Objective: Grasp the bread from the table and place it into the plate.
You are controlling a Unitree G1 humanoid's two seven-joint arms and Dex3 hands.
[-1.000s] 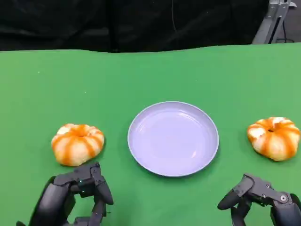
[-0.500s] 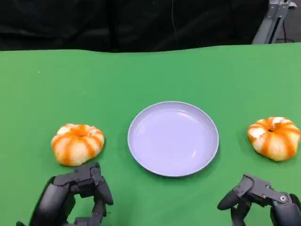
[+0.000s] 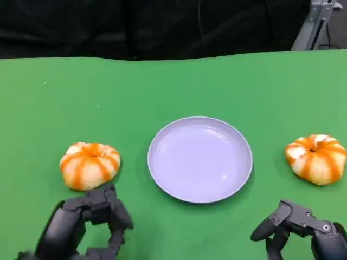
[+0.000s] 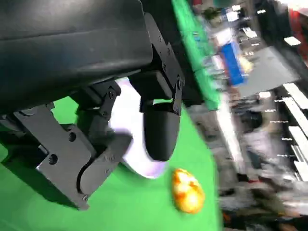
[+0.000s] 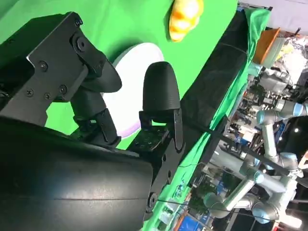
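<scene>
A pale lavender plate [image 3: 199, 160] lies bare at the middle of the green table. One orange-and-white striped bread [image 3: 89, 165] sits to its left, a second bread [image 3: 316, 158] to its right. My left hand [image 3: 84, 227] hovers just in front of the left bread, fingers apart and holding nothing. My right hand [image 3: 303, 233] is low at the front right, nearer than the right bread, also holding nothing. Past my left hand's fingers [image 4: 161, 130], the left wrist view shows the plate [image 4: 137, 166] and a bread [image 4: 187, 190]. In the right wrist view the plate [image 5: 127, 103] and a bread [image 5: 185, 17] lie beyond the fingers [image 5: 161, 89].
The green cloth [image 3: 173, 86] runs back to a black curtain [image 3: 162, 27]. A grey metal stand [image 3: 317, 24] rises at the far right corner. Open cloth lies between each bread and the plate.
My left hand has shifted slightly and looks blurred with motion. The right hand, both breads and the plate are where they were.
</scene>
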